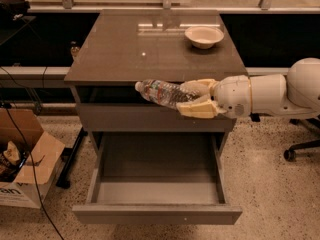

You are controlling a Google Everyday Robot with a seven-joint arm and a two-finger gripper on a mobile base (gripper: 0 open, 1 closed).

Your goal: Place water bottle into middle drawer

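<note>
The water bottle (162,92) is clear crinkled plastic with a pale cap pointing left and a thin coloured label band. My gripper (192,98) is shut on its base end and holds it level in the air, in front of the cabinet's upper drawer front and above the open middle drawer (155,213). The drawer is pulled out toward the camera, and its boxy grey interior holds nothing. My white arm (270,95) reaches in from the right.
A white bowl (203,36) stands at the back right of the cabinet top (125,54). A cardboard box (22,171) and cables lie on the floor at left. An office chair base (300,149) is at right.
</note>
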